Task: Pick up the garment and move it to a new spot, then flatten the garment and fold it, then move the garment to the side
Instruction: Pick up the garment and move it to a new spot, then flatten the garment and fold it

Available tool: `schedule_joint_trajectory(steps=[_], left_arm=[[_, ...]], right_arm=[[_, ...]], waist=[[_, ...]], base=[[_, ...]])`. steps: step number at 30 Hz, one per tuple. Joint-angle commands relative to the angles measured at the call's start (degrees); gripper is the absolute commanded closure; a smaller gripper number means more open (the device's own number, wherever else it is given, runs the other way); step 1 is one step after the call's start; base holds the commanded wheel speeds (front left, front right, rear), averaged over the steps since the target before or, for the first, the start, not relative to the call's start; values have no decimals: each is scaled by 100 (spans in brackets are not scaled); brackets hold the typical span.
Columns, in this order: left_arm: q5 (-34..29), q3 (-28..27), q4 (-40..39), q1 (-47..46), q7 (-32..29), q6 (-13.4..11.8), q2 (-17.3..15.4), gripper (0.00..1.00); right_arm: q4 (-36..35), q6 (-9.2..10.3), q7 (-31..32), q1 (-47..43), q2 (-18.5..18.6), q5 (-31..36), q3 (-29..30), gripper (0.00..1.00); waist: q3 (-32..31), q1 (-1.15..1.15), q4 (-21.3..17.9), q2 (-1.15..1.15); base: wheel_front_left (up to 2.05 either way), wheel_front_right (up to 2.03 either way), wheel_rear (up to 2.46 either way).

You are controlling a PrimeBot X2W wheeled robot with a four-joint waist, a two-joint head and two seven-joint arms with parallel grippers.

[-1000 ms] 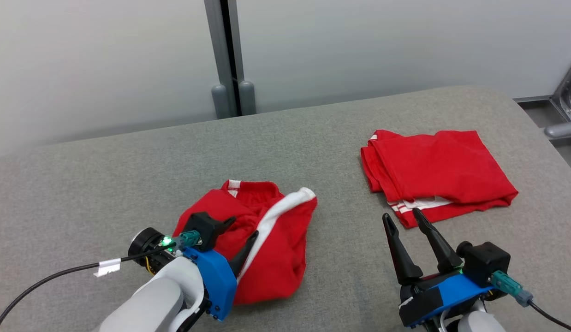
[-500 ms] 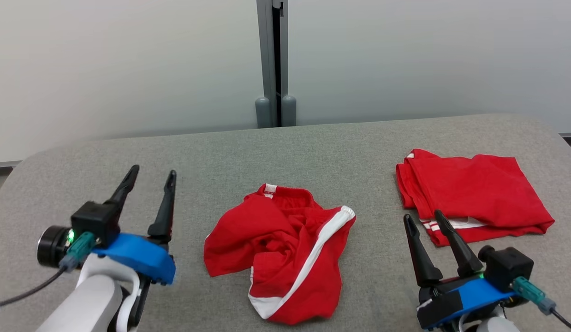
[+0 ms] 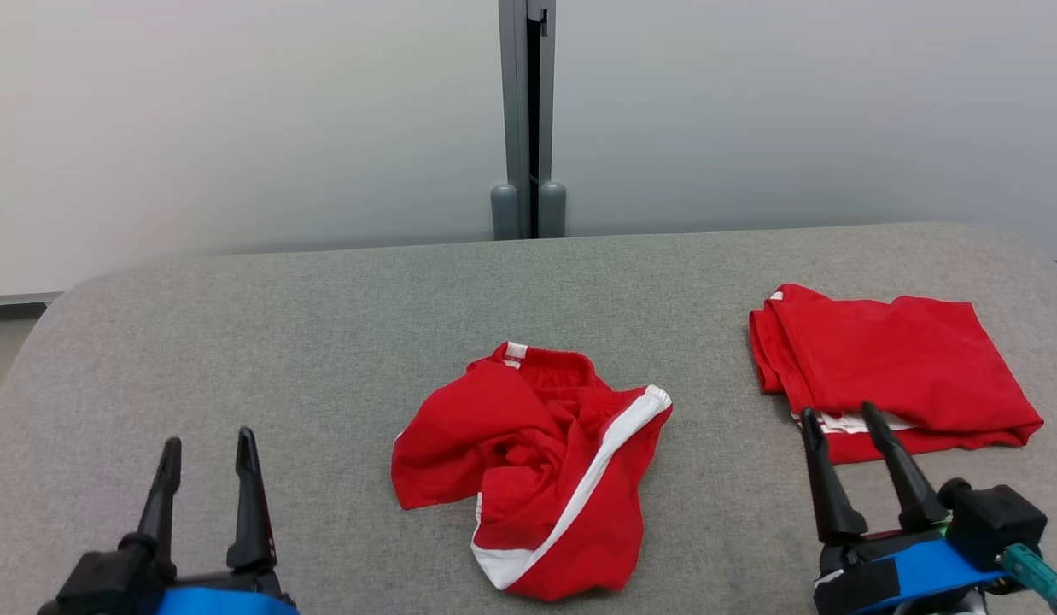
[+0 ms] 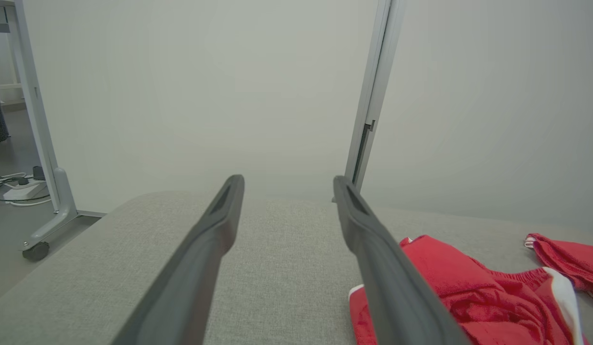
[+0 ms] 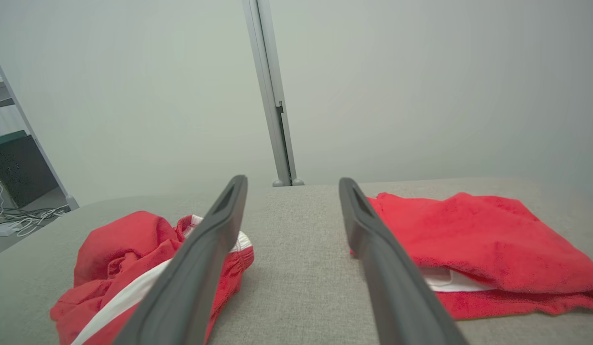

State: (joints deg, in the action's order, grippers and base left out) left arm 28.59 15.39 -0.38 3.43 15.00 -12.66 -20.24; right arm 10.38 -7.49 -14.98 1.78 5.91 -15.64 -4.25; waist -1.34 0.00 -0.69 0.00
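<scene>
A crumpled red garment with white stripes lies in a heap at the middle of the grey table; it also shows in the left wrist view and the right wrist view. My left gripper stands open at the lower left, well clear of the garment, with nothing between its fingers. At the lower right, my right gripper is open and empty too, its fingertips just in front of a folded red garment, seen again in the right wrist view.
A grey partition wall with a vertical post runs behind the table. The table's rounded left corner and right corner drop off to the floor. A wheeled frame leg stands off the table's left.
My left gripper has let go of the crumpled garment, opened, and drawn back to the lower left. The camera has turned too, shifting the whole picture. The right gripper stays open.
</scene>
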Motion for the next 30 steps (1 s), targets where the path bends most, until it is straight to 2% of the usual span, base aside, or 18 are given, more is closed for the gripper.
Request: schedule_joint_trajectory(steps=[1,7,12,18,30], left_arm=[[-165,-185,-4,200,23,178,147,0],[-529,-625,296,348,24,748,584,0],[-738,-864,536,281,24,1055,819,0],[-965,-1104,704,213,24,1317,1030,0],[-1221,-1381,870,137,25,1665,1281,0]], right_arm=[[-86,-1,-26,-123,-19,92,110,0],[-252,-1,-27,-80,-41,297,270,0],[-288,-1,-27,-44,-66,323,261,0],[-235,-1,-27,-67,-90,265,217,0],[-158,-1,-27,-8,-79,198,124,0]], waist=[[-2,0,5,0],[3,0,15,0],[16,0,-10,0],[26,0,-40,0],[54,0,-45,0]], base=[[0,0,0],[0,0,0],[0,0,0],[0,0,0],[0,0,0]])
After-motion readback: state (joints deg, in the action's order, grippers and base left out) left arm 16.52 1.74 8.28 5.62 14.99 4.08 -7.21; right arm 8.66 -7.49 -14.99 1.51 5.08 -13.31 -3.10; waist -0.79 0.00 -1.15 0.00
